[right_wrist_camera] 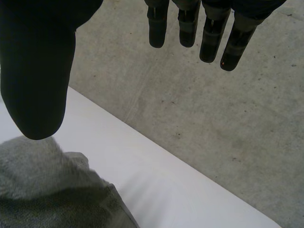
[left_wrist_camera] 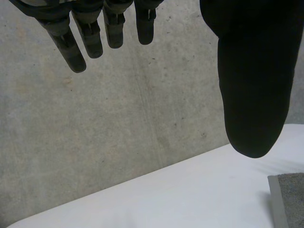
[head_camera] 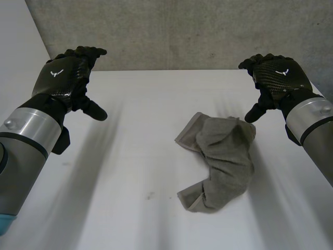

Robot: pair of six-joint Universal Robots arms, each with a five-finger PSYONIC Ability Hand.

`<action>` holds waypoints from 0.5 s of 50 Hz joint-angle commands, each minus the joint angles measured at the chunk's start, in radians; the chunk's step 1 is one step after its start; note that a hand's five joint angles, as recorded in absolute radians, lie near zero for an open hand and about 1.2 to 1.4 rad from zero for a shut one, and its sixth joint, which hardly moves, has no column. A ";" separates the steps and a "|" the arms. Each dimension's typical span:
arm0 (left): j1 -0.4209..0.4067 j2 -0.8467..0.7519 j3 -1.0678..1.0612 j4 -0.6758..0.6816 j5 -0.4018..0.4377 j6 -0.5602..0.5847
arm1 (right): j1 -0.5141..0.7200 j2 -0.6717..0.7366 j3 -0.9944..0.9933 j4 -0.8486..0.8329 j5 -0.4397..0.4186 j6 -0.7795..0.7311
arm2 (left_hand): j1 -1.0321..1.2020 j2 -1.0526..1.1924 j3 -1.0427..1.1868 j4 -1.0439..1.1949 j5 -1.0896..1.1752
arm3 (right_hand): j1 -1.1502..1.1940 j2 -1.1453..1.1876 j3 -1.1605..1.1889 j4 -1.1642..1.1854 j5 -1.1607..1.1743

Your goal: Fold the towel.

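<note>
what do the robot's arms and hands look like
The left robot hand and right robot hand are black, each with a carbon-weave back bearing a small white mark. The left arm and right arm are grey cylinders with a silvery wrist band; the left shows a light-blue cap.

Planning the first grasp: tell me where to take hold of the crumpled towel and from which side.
Probably the flat hemmed corner of the towel, approached from the robot's left, where bare table lies. That edge is exposed, while the middle is bunched. The open right hand hovers nearest; the left hand is open too.
</note>
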 commanded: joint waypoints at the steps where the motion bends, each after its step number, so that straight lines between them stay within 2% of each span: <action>1: 0.000 -0.002 0.000 0.000 0.000 0.000 | 0.000 0.003 -0.002 0.008 0.001 -0.018 | 0.011 0.014 0.014 0.014 -0.010 | -0.029 -0.044 -0.037 -0.057 -0.047; 5: 0.000 -0.005 0.000 0.000 0.000 0.001 | 0.000 0.038 -0.007 0.029 0.019 -0.106 | 0.011 0.014 0.014 0.014 -0.010 | -0.029 -0.044 -0.037 -0.057 -0.047; 8: 0.000 -0.010 -0.002 0.005 0.000 0.001 | 0.000 0.066 -0.015 0.107 0.027 -0.160 | 0.008 0.011 0.011 0.011 -0.013 | -0.029 -0.044 -0.037 -0.057 -0.047; 14: 0.002 -0.031 -0.002 0.032 0.000 0.003 | 0.030 0.087 -0.019 0.279 0.048 -0.144 | 0.011 0.014 0.014 0.014 -0.010 | -0.029 -0.044 -0.037 -0.057 -0.047; 21: 0.000 -0.117 0.011 0.054 0.002 0.006 | 0.049 0.037 0.090 0.281 0.033 -0.088 | 0.017 0.020 0.020 0.020 -0.005 | -0.029 -0.044 -0.037 -0.057 -0.047; 25: 0.000 -0.174 0.026 0.055 0.002 0.008 | 0.089 -0.023 0.207 0.224 -0.010 -0.102 | 0.020 0.023 0.023 0.023 -0.002 | -0.029 -0.044 -0.037 -0.057 -0.047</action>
